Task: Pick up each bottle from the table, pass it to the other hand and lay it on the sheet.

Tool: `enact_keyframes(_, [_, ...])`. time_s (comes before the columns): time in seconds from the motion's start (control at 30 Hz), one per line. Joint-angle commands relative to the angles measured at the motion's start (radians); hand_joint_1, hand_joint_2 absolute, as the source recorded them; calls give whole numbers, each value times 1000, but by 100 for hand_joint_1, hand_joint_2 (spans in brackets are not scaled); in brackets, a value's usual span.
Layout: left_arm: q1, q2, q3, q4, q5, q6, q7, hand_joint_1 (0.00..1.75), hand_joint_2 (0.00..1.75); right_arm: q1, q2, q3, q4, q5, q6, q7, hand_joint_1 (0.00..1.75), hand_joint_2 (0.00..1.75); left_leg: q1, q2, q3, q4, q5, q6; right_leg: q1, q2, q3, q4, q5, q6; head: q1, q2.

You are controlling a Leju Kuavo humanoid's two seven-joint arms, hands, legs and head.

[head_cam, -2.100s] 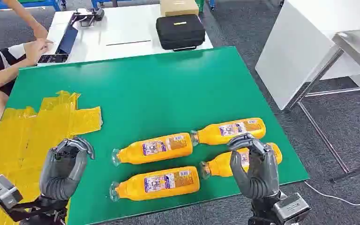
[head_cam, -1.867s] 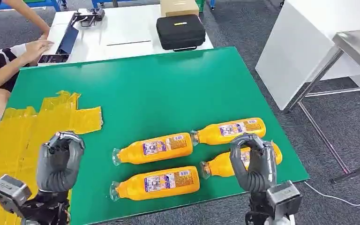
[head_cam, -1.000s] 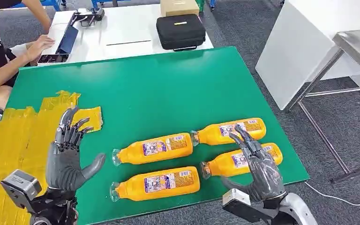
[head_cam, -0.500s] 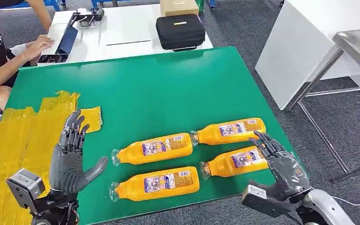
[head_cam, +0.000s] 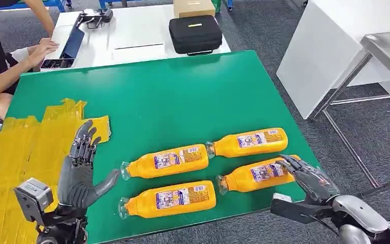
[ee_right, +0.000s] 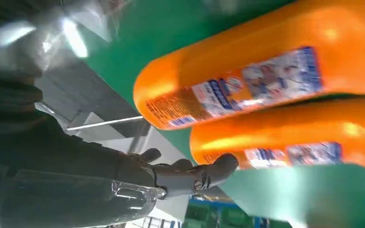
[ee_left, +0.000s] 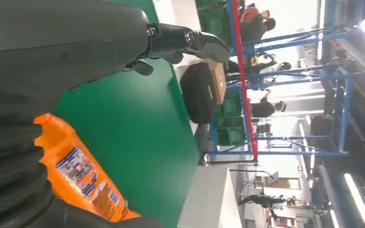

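Fingers (head_cam: 297, 165) of the right hand (head_cam: 312, 182) spread and released, tips at the base end of the near-right orange plastic juice bottle (head_cam: 258, 175), contact too close to call; nothing grasped. Left hand (head_cam: 81, 170) likewise open, palm turned sideways, fingers (head_cam: 85, 138) fanned over the edge of the crinkled yellow plastic sheet (head_cam: 25, 147), empty. Four bottles lying flat on the green table top (head_cam: 172, 96), none yet on the sheet: one far-right (head_cam: 247, 142), one centre (head_cam: 166, 161), one nearest the front edge (head_cam: 168, 198). Judged as the opening step: reaching for the first pick, no transfer begun. Next move probably calls for sliding the right hand around the bottle's body, closing firmly on the smooth round side without rolling it into its neighbour, then lifting toward the waiting left palm.
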State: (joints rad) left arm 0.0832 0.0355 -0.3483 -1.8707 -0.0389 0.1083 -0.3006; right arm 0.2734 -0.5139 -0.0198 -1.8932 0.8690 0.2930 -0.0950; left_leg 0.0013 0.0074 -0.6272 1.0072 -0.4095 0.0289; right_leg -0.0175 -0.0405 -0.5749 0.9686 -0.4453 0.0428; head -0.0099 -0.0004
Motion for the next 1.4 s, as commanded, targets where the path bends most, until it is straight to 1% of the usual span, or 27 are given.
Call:
enact_keyframes(0.03, [-17, -9, 9, 66, 0, -1, 7, 0, 175, -81, -20, 81, 151, 0, 14, 7, 0, 175, 0, 1, 7, -2, -2, -1, 0, 4, 7, -3, -1, -2, 0, 0])
enact_keyframes(0.07, [-18, -8, 7, 70, -1, -2, 8, 0, 175, -93, -25, 88, 166, -1, 16, 7, 0, 175, 0, 1, 10, -3, -3, -2, 0, 5, 10, -4, -2, -3, 0, 0])
enact_keyframes(0.1, [-18, -7, 5, 75, -1, -1, 9, 0, 175, -111, -27, 101, 181, 0, 13, 8, 0, 175, 1, 1, 6, -2, -1, -1, 0, 4, 6, -3, -1, -2, 0, 0])
enact_keyframes(0.13, [-21, -6, 4, 78, -1, -1, 10, 0, 175, -120, -25, 108, 195, 4, 7, 8, 0, 175, 1, 1, 9, -3, -2, -2, 0, 5, 10, -4, -2, -2, 0, 0])
enact_keyframes(0.2, [-21, -6, -1, 85, -1, -1, 13, 0, 175, -133, -22, 124, 210, 7, -2, 8, 0, 175, 1, 2, 5, -2, -1, -1, 1, 4, 5, -3, 0, -1, 0, 0])
enact_keyframes(0.27, [-21, -6, -1, 85, -1, -1, 13, 0, 175, -133, -22, 124, 210, 7, -2, 8, 0, 175, 1, 1, 9, -3, -2, -2, 0, 5, 10, -4, -1, -2, 0, 0])
enact_keyframes(0.33, [-22, -5, -4, 88, -1, -1, 14, 0, 175, -135, -22, 131, 215, 11, -8, 10, 0, 175, 0, 0, 4, -2, -1, -1, 0, 2, 4, -2, 0, -1, 0, 0])
enact_keyframes(0.37, [-34, 22, -14, 101, -2, 1, 17, 0, 175, -143, -23, 143, 221, 15, -14, 13, 0, 175, 0, 0, 6, -2, -1, -1, 0, 3, 7, -3, -1, -2, 0, 0])
enact_keyframes(0.4, [-40, 26, -12, 115, 3, 2, 18, 0, 175, -148, -23, 149, 227, 17, -16, 15, 0, 175, 1, 0, 4, -2, -1, -1, 0, 2, 4, -2, 0, -2, 0, 0])
enact_keyframes(0.43, [-43, 27, -11, 122, 7, 1, 17, 0, 175, -151, -23, 154, 230, 18, -18, 15, 0, 175, 1, 0, 8, -3, -2, -2, 0, 4, 8, -3, -1, -2, 0, 0])
enact_keyframes(0.47, [-45, 28, -12, 125, 9, 0, 17, 0, 175, -153, -23, 155, 232, 18, -21, 15, 0, 175, 0, 1, 5, -2, -1, -1, 0, 3, 5, -3, 0, -2, 0, 0])
enact_keyframes(0.57, [-48, 31, -23, 128, 11, 1, 17, 0, 175, -152, -24, 163, 234, 17, -32, 15, 0, 175, 0, 1, 9, -3, -2, -2, 0, 4, 9, -3, -2, -3, 0, 0])
enact_keyframes(0.6, [-48, 32, -27, 130, 14, 2, 18, 0, 175, -146, -17, 166, 231, 17, -34, 17, 0, 175, 1, 0, 6, -2, -1, -1, 0, 3, 7, -3, -1, -2, 0, 0])
enact_keyframes(0.63, [-47, 34, -30, 133, 15, 2, 19, 0, 175, -141, -11, 170, 230, 21, -38, 21, 0, 175, 1, -1, 13, -4, -3, -3, 0, 5, 14, -5, -3, -4, 0, 0])
enact_keyframes(0.67, [-48, 37, -35, 139, 17, 2, 21, 0, 175, -141, -9, 177, 233, 29, -42, 27, 0, 175, 1, 0, 7, -3, -1, -2, 0, 3, 8, -3, -1, -2, 0, 0])
enact_keyframes(0.77, [-51, 43, -41, 151, 21, 5, 28, 0, 175, -162, -3, 200, 262, 41, -50, 27, 0, 175, 1, 0, 9, -3, -2, -2, 0, 4, 10, -4, -2, -3, 0, 0])
enact_keyframes(0.83, [-51, 45, -42, 152, 23, 7, 29, 0, 175, -172, 0, 211, 274, 45, -52, 25, 0, 175, 1, 1, 4, -2, -1, -1, 1, 3, 5, -3, 0, -2, 0, 0])
enact_keyframes(0.93, [-51, 46, -42, 151, 23, 8, 29, 0, 175, -179, 3, 217, 281, 46, -53, 25, 0, 175, 1, 1, 8, -3, -2, -2, 0, 5, 8, -3, -1, -2, 0, 0])
enact_keyframes(0.97, [-49, 46, -42, 147, 25, 11, 32, 0, 175, -185, -1, 227, 288, 53, -58, 25, 0, 175, 1, 0, 5, -2, -1, -1, 0, 3, 5, -3, 0, -2, 0, 0])
enact_keyframes(1.03, [-37, 44, -33, 142, 26, 18, 43, 0, 175, -205, -1, 247, 308, 77, -61, 36, 0, 175, 1, 0, 10, -3, -2, -2, 0, 5, 10, -4, -2, -3, 0, 0])
enact_keyframes(1.07, [-32, 44, -30, 139, 24, 20, 48, 0, 175, -218, 1, 256, 321, 83, -59, 38, 0, 175, 1, 2, 5, -2, -1, -1, 1, 4, 5, -3, 0, -2, 0, 0])
enact_keyframes(1.13, [-24, 43, -26, 134, 21, 21, 51, 0, 175, -237, 1, 271, 341, 107, -54, 50, 0, 175, 1, 3, 13, -4, -3, -2, 0, 8, 13, -5, -2, -3, 0, 0])
enact_keyframes(1.17, [-18, 42, -21, 130, 20, 21, 55, 0, 175, -249, 0, 285, 358, 135, -54, 64, 0, 175, 1, 3, 9, -3, -2, -2, 0, 6, 9, -4, -1, -2, 0, 0])
enact_keyframes(1.3, [-6, 37, -6, 129, 10, 15, 65, 0, 175, -268, 1, 303, 398, 167, -95, 60, 0, 175, 1, 2, 10, -3, -3, -2, 0, 6, 11, -4, -2, -3, 0, 0])
enact_keyframes(1.33, [-6, 37, -6, 129, 10, 15, 65, 0, 175, -268, 1, 303, 398, 167, -95, 60, 0, 175, 1, 1, 6, -2, -1, -1, 1, 4, 6, -3, -1, -2, 0, 0])
enact_keyframes(1.37, [-6, 37, -6, 129, 10, 15, 65, 0, 175, -268, 1, 303, 398, 167, -95, 60, 0, 175, 1, 1, 8, -2, -2, -2, 1, 5, 9, -4, -1, -2, 0, 0])
enact_keyframes(1.4, [-6, 37, -6, 129, 10, 15, 65, 0, 175, -268, 1, 303, 398, 167, -95, 60, 0, 175, 1, 0, 6, -2, -1, -1, 0, 3, 6, -3, -1, -2, 0, 0])
